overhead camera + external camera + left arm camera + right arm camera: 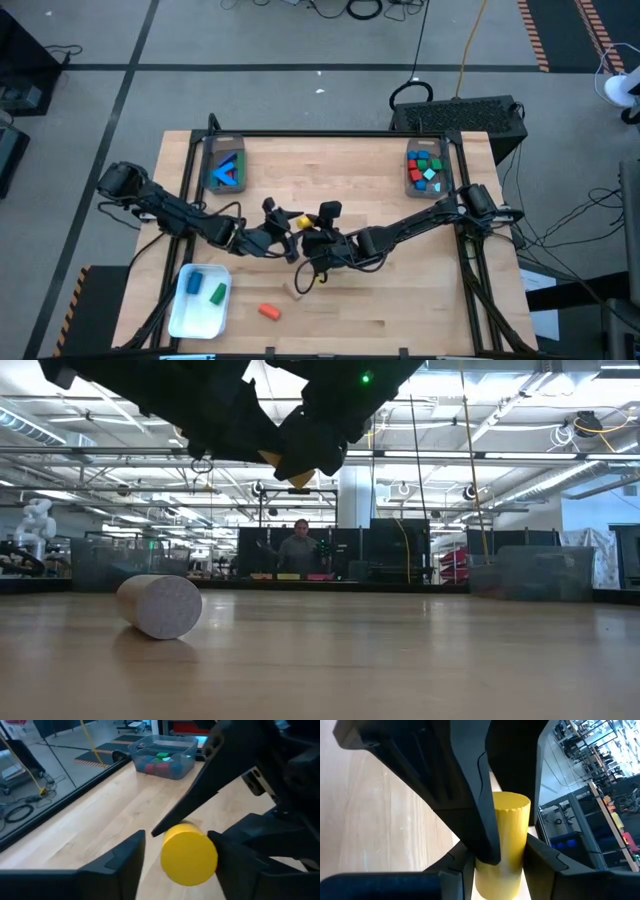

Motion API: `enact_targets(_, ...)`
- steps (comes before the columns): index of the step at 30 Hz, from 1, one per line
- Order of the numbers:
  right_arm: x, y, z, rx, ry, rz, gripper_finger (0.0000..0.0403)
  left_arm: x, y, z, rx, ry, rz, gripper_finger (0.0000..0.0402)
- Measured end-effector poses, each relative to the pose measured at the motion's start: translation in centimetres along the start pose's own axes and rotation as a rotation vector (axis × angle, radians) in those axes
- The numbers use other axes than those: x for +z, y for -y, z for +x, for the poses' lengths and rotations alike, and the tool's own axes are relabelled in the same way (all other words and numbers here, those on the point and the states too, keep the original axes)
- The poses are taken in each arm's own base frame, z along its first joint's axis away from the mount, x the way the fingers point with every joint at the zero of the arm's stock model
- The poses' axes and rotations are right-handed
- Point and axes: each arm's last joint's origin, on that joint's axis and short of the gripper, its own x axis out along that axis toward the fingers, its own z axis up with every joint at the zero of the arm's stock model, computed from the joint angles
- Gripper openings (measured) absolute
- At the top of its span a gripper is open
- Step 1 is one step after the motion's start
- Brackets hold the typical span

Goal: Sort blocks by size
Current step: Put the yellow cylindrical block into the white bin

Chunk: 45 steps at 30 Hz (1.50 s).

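Around: tan cylinder [159,605] lies on the tabletop [340,170], below the yellow cylinder [502,837].
Yellow cylinder: short, smooth, mid-air.
Right end effector [500,851]: clamped on it.
Left end effector [175,857]: spread, straddling it.

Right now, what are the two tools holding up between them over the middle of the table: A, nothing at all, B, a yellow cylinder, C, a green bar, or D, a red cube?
B: a yellow cylinder sits clamped in the right tool, while the left tool has its fingers set around one end of it, above the wooden table.
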Motion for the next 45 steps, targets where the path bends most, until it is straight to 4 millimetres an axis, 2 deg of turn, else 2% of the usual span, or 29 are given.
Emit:
enact_targets(7,0.1,0.0,0.0,-0.003,0.002,0.003,0.0114,0.1,0.1,0.0,-0.028,0.002,-0.006,0.0138)
enact_targets(12,0.0,0.0,0.0,0.004,-0.007,0.006,0.012,0.1,0.1,0.0,-0.029,0.004,-0.01,0.0135)
enact_targets(19,-0.1,0.0,-0.1,0.064,-0.013,0.048,0.0173,0.5,-0.2,-0.4,-0.014,0.007,-0.009,0.0135)
enact_targets(28,-1.1,2.0,-1.9,0.057,-0.133,0.106,0.0235,1.9,-3.5,-3.6,0.165,-0.036,-0.034,0.0135)
enact_targets(31,-1.4,2.4,-2.4,0.049,-0.169,0.113,0.0239,2.2,-4.9,-5.1,0.211,-0.057,-0.058,0.0135)
enact_targets(36,-2.3,2.0,-3.2,0.056,-0.235,0.109,0.0234,2.1,-7.2,-7.4,0.252,-0.125,-0.095,0.0135)
enact_targets(40,-3.3,1.5,-3.6,0.05,-0.28,0.096,0.0229,1.5,-8.1,-8.8,0.099,-0.294,-0.153,0.0135)
enact_targets(45,-4.4,0.8,-3.8,0.053,-0.308,0.092,0.0229,0.9,-7.9,-10.0,-0.151,-0.523,-0.259,0.0135)
